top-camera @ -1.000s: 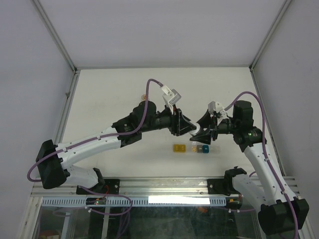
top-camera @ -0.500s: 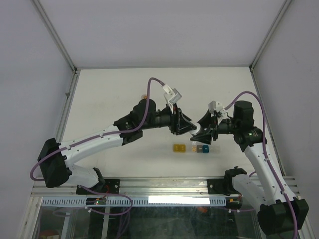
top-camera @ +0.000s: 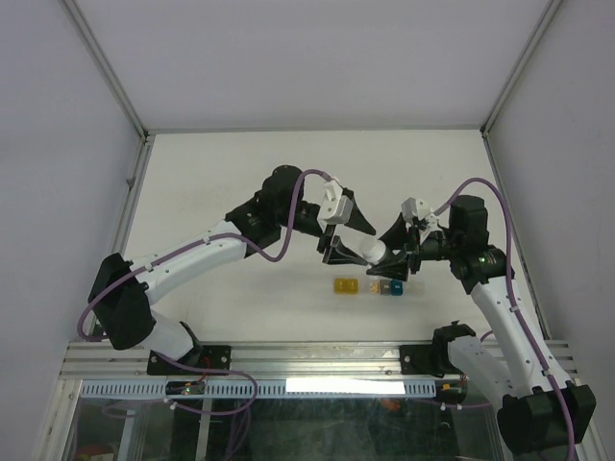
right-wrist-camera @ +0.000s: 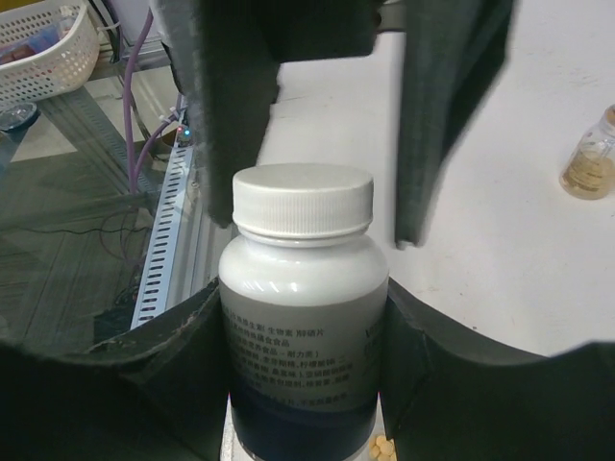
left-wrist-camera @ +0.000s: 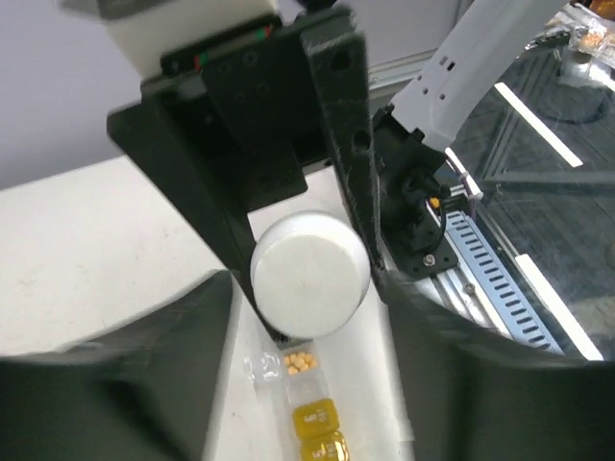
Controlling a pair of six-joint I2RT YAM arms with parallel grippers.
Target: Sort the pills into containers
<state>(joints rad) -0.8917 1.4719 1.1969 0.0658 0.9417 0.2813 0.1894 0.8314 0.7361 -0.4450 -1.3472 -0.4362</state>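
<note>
My right gripper (top-camera: 396,257) (right-wrist-camera: 303,331) is shut on a white pill bottle (top-camera: 377,254) (right-wrist-camera: 303,317), capped and held high above the containers (top-camera: 370,286). These form a short strip: yellow (top-camera: 343,286) (left-wrist-camera: 315,419), clear (top-camera: 370,285) (left-wrist-camera: 300,376) and blue-teal (top-camera: 391,287). Small yellow pills (left-wrist-camera: 299,362) (right-wrist-camera: 383,448) lie in the clear box, whose lid stands open. My left gripper (top-camera: 350,238) (left-wrist-camera: 307,288) is open, its fingers (right-wrist-camera: 235,115) standing either side of the white cap (left-wrist-camera: 309,274) with a gap showing. The blue-teal box is hidden in the left wrist view.
A small amber bottle (right-wrist-camera: 588,158) stands farther back on the white table (top-camera: 211,192). The metal rail (top-camera: 317,360) runs along the near edge. A white basket (right-wrist-camera: 38,43) sits off the table beyond the rail. Frame posts border both sides.
My left wrist has rolled and the arm has shifted, so its fingers now stand differently round the cap and a little wider. The right arm and the bottle have stayed put.
</note>
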